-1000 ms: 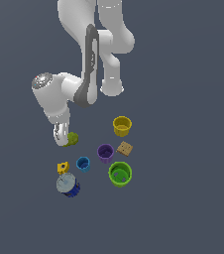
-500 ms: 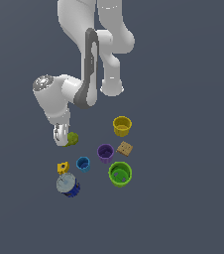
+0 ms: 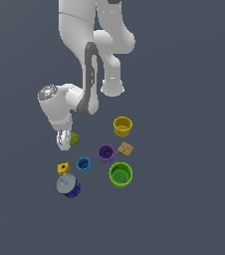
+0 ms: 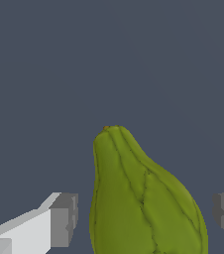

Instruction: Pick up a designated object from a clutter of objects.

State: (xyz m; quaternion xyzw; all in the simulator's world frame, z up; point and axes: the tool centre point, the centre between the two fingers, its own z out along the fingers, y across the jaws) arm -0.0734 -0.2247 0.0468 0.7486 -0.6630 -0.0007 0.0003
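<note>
Wrist view: I see the pear (image 4: 143,198) lying lengthwise, narrow stem end pointing away from the cam, fat end toward it, sitting between the gripper (image 4: 146,216) fingers w/ gaps both sides, so jaws are released. Exterior view puts the pear (image 3: 74,139) just beside the gripper (image 3: 64,142), apart from the rest. Yellow block (image 3: 63,168), blue cup (image 3: 83,164) & purple cup sit nearest; nothing blocks it.
</note>
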